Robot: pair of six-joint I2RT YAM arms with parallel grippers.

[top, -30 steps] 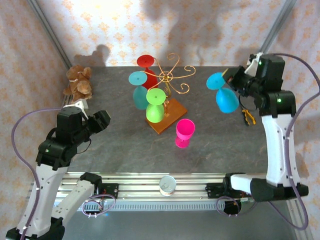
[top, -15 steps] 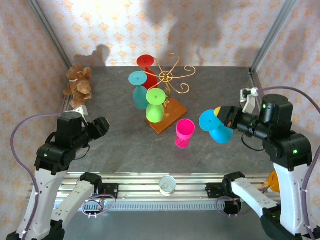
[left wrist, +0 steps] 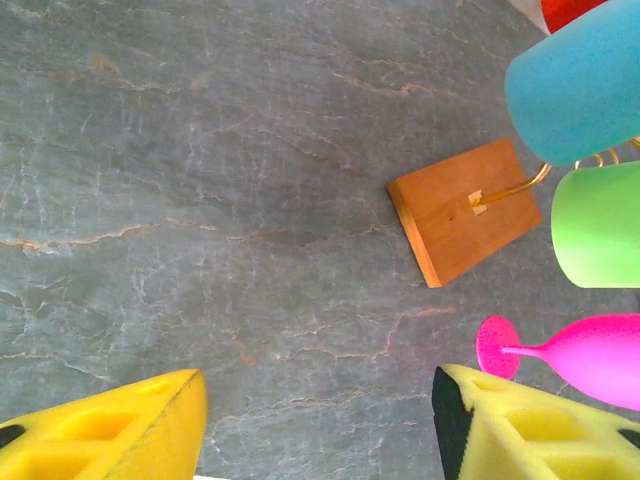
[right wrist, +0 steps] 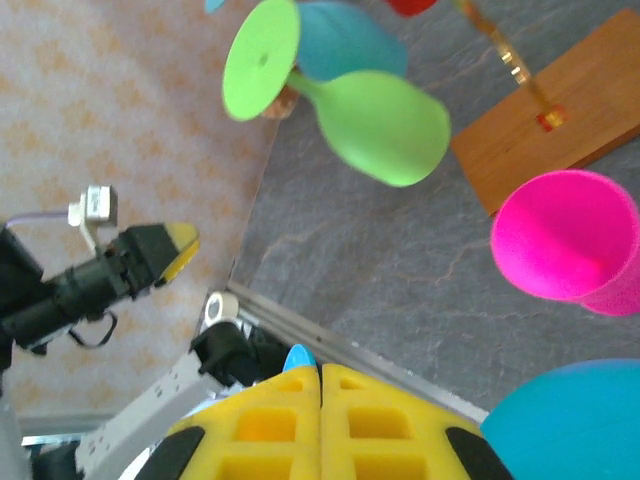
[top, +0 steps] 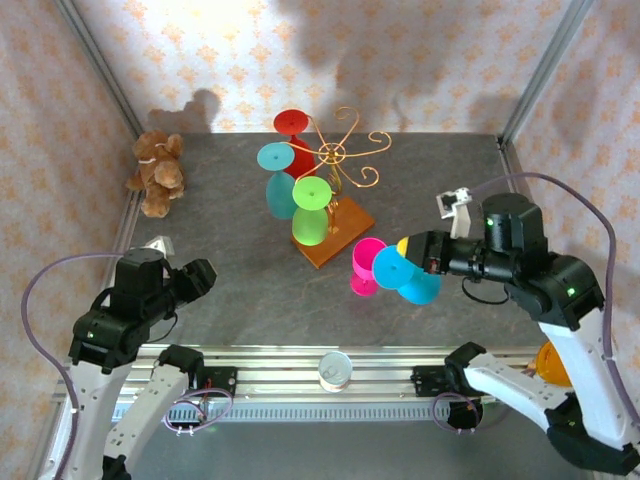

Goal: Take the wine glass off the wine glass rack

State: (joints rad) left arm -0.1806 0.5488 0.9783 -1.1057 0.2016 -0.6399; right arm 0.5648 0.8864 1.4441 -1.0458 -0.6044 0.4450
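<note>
The blue wine glass (top: pixel 392 268), clenched in the right pincer (right wrist: pixel 320 375), is being brought in beside the pink glass (top: pixel 368 262), off the wine glass rack (top: pixel 345 235); left pincer (left wrist: pixel 320 420) released.

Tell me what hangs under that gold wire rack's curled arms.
Hanging upside down: green plastic wine glass, teal wine glass, red wine glass. The green one covers part of the square wooden base.

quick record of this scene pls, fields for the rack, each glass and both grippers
wine glass rack: gold wire stand on a wooden base, mid table
hanging on it: red glass, teal glass, green glass
pink glass: upright on the table beside the base
blue glass: off the rack, held tilted beside the pink glass
right gripper: shut on the blue glass
left gripper: open, empty, over bare table
</note>
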